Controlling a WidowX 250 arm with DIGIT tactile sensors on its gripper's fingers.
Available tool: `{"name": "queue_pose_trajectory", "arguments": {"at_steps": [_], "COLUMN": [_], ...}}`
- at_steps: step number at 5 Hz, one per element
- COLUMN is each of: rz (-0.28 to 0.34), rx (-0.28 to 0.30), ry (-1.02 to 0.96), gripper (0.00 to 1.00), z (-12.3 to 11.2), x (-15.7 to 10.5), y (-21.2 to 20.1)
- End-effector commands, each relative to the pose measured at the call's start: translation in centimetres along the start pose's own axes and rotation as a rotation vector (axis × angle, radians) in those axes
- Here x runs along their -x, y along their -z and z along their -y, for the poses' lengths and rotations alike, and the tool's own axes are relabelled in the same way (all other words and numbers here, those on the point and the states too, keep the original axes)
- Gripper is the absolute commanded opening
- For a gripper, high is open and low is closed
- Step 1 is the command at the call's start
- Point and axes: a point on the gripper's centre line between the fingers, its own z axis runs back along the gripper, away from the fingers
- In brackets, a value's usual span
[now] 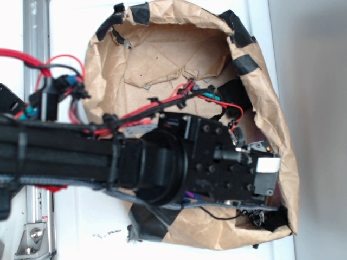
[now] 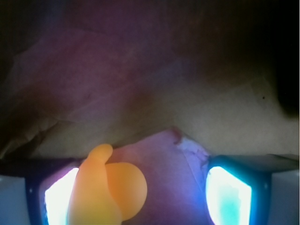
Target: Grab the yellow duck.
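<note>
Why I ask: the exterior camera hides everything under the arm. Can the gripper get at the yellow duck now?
Probably yes: the yellow duck sits between the open gripper fingers, near one finger, nothing visibly blocking.

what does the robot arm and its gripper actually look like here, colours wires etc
The arm is black and boxy, widening into a round black collar and a bolted black wrist block. Red and black cables run along its top, with small teal connectors. A white block sits at the gripper end. In the wrist view the fingers look dark-framed with bright, glowing whitish-teal pads.

duck (image 2: 105,192) between the fingers, hard by the left pad (image 2: 58,199) | gripper (image 2: 143,197) inside paper bag (image 1: 271,108) | arm (image 1: 81,157) reaching in from left
</note>
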Motion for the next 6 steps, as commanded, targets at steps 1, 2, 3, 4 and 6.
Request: {"name": "queue_pose_trajectory", "arguments": {"at_steps": [1, 2, 3, 4, 6], "rz": [0.015, 0.03, 0.092, 0.151, -0.062], "rx": [0.037, 0.06, 0.081, 0.119, 0.139], "ry": [0.063, 0.06, 0.028, -0.054, -0.039], "gripper": [0.0, 0.0, 0.0, 0.0, 0.0], "z": [0.0, -0.3, -1.6, -4.3, -9.0], "x": [0.7, 0.5, 0.0, -1.0, -4.1], "y": [-0.8, -1.6, -3.9, -6.8, -11.6]}}
